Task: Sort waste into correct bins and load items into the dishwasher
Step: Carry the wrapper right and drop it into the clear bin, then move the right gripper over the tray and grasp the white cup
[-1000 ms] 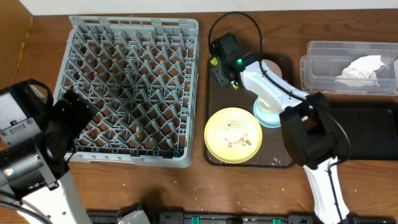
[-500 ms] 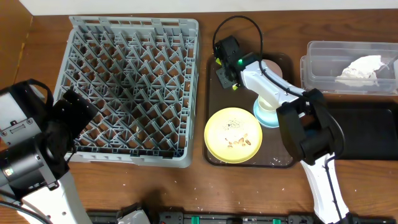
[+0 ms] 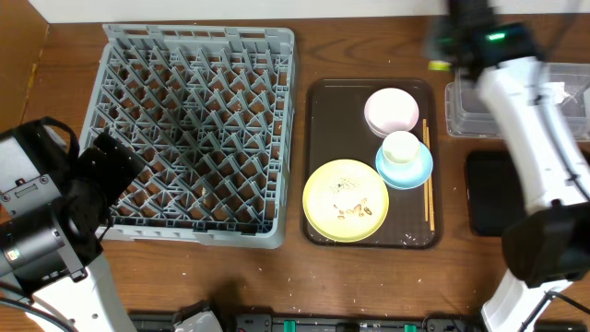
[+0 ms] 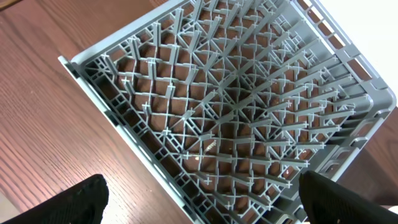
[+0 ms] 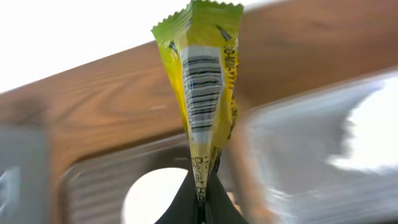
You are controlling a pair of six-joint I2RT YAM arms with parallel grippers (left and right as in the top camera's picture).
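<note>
My right gripper (image 5: 202, 190) is shut on the lower end of the green-yellow snack wrapper (image 5: 202, 87), which hangs in the air near the clear tub, beyond the back right of the brown tray. The blurred right arm (image 3: 521, 101) crosses the clear tub (image 3: 461, 101); the black bin (image 3: 489, 192) lies in front of it. On the tray sit the pink bowl (image 3: 392, 111), a small cup (image 3: 401, 146) inside the light blue bowl (image 3: 410, 171), the yellow plate (image 3: 346, 199) with food scraps (image 3: 352, 210), and chopsticks (image 3: 427, 180). My left gripper (image 4: 205, 205) is open over the grey dish rack (image 3: 194, 129).
The dark brown serving tray (image 3: 318, 138) lies between the rack and the bins. In the right wrist view a pale blurred shape (image 5: 367, 130) lies in the clear tub. The table's back edge (image 3: 369, 20) meets a white wall.
The right gripper has shut on the snack wrapper at the tray's back left, lifted it and swung fast to the right, towards the clear tub. The left arm has not moved.
</note>
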